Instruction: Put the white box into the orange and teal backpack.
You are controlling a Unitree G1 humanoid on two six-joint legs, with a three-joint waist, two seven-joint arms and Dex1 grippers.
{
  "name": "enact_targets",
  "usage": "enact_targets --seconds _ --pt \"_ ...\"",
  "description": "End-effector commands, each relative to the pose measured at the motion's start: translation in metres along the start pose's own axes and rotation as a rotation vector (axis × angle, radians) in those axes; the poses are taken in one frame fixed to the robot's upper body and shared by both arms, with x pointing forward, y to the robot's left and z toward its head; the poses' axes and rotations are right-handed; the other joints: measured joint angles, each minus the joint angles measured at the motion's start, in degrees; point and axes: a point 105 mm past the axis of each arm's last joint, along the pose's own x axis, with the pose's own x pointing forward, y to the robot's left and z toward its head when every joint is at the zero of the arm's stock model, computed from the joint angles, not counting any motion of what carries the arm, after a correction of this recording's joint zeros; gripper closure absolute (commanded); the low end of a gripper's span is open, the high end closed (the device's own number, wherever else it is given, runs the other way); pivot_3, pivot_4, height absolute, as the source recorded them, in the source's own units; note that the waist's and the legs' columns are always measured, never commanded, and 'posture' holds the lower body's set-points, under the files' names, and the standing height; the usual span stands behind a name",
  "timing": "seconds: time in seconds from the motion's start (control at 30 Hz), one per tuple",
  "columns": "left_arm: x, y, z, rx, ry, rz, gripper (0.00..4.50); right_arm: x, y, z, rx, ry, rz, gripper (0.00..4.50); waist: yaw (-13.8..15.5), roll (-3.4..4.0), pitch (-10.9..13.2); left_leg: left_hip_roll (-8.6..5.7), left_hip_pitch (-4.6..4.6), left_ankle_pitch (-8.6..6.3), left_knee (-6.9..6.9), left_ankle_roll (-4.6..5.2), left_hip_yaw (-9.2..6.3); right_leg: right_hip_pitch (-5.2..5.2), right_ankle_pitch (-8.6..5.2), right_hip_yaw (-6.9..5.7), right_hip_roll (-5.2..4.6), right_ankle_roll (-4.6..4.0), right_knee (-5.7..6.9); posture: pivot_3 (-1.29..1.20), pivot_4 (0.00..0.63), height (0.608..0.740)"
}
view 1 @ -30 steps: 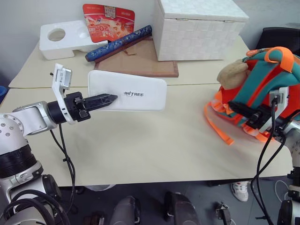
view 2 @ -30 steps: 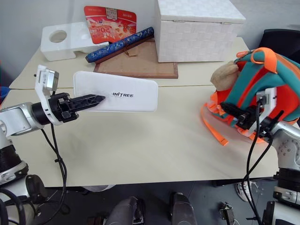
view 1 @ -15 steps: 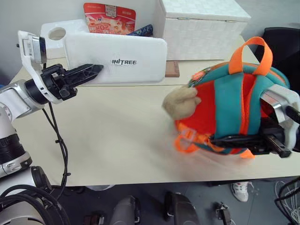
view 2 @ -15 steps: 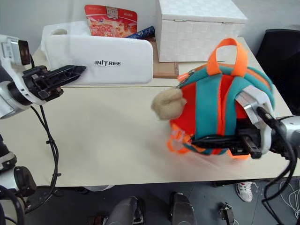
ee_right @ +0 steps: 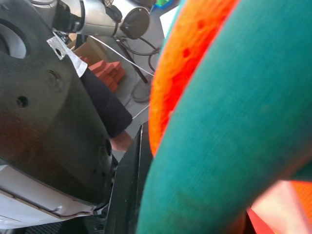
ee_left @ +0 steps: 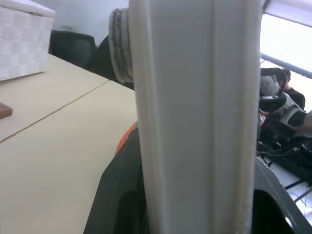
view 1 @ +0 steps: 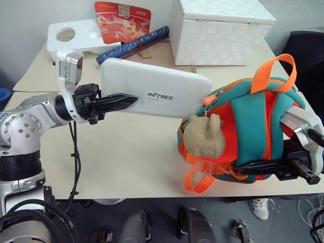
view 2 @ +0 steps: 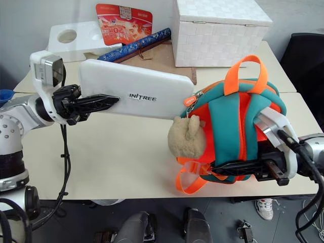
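White box [view 1: 157, 93], clamped at one end by left gripper [view 1: 114, 103], held level above the table with its free end at the orange and teal backpack [view 1: 253, 131], which the shut right gripper [view 1: 263, 166] steadies upright near the table's front right edge for loading.

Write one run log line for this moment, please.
left gripper: holding white box in air | right gripper: gripping backpack | box end near backpack's top | not inserted yet

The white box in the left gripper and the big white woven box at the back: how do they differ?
The white box is flat, smooth and lettered, held off the table by the left gripper. The woven box is tall, cube-like, textured, and stands on the table. Both are white.
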Motion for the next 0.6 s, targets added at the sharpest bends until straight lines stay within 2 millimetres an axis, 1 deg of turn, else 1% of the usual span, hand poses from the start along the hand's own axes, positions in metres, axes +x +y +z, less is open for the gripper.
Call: enact_targets --seconds 0.03,0.1,0.13,0.17,0.2,0.27,0.37,0.43,0.53,0.6 --pt "0.000 -0.001 -0.009 0.113 0.084 0.005 3.09 -0.001 0.004 0.004 -0.047 -0.001 0.006 4.50 0.07 0.00 0.00 0.00 0.03 0.00 0.00 0.00 0.01 0.00 0.00 0.01 0.00 0.00 -0.01 0.00 0.150 0.740" --pt "-0.002 0.003 -0.005 0.129 0.078 0.011 3.09 0.000 0.001 0.003 -0.049 0.000 0.001 4.50 0.36 0.00 0.00 0.00 0.03 0.02 0.00 0.01 0.02 0.00 0.00 0.00 -0.01 -0.01 -0.09 0.00 0.150 0.740" --pt "-0.003 0.003 0.000 0.133 0.062 0.008 3.09 0.000 0.000 0.003 -0.050 0.001 -0.002 4.50 0.42 0.00 0.00 0.00 0.04 0.03 0.01 0.02 0.02 0.00 0.00 0.00 -0.02 -0.02 -0.09 0.00 0.150 0.740" --pt "-0.006 0.003 0.013 0.142 0.026 0.005 3.09 0.000 -0.002 0.003 -0.050 0.001 -0.005 4.50 0.45 0.00 0.00 0.00 0.04 0.03 0.01 0.02 0.02 0.00 0.02 0.00 -0.03 -0.04 -0.09 0.00 0.150 0.740" --pt "-0.008 0.002 0.022 0.149 0.002 0.003 3.09 0.000 -0.003 0.003 -0.050 0.001 -0.006 4.50 0.51 -0.03 0.02 0.00 0.05 0.03 0.01 0.02 0.01 0.00 0.02 0.00 -0.05 -0.05 -0.07 0.00 0.150 0.740" --pt "-0.011 0.000 0.035 0.147 -0.037 -0.011 3.09 0.000 -0.004 0.002 -0.050 0.003 -0.008 4.50 0.56 -0.05 0.03 0.00 0.02 0.04 0.02 0.03 -0.05 -0.01 0.03 -0.06 -0.08 -0.05 -0.07 0.00 0.150 0.740" --pt "-0.014 -0.009 0.044 0.131 -0.071 -0.057 3.09 0.001 -0.007 0.002 -0.050 0.005 -0.013 4.50 0.48 -0.04 0.03 -0.01 0.00 0.03 0.02 0.05 -0.04 0.00 0.03 -0.07 -0.08 -0.05 0.00 0.00 0.150 0.740" --pt "-0.013 -0.012 0.045 0.127 -0.077 -0.071 3.09 0.001 -0.008 0.002 -0.050 0.005 -0.016 4.50 0.33 -0.04 0.03 -0.02 -0.03 0.00 0.02 0.09 -0.01 0.01 0.03 -0.08 -0.07 -0.05 0.01 0.00 0.150 0.740" --pt "-0.006 -0.012 0.029 0.141 -0.023 -0.076 3.09 0.000 -0.009 0.002 -0.048 0.007 -0.018 4.50 0.39 -0.05 0.03 -0.02 -0.05 0.00 0.02 0.11 0.00 0.01 0.03 -0.11 -0.05 -0.04 -0.01 0.00 0.150 0.740" --pt "-0.001 -0.003 0.016 0.175 0.024 -0.033 3.09 0.001 -0.010 0.003 -0.047 0.007 -0.019 4.50 0.43 -0.05 0.03 -0.02 -0.03 0.00 0.02 0.11 -0.01 0.03 0.03 -0.10 -0.04 -0.04 -0.01 0.00 0.150 0.740"
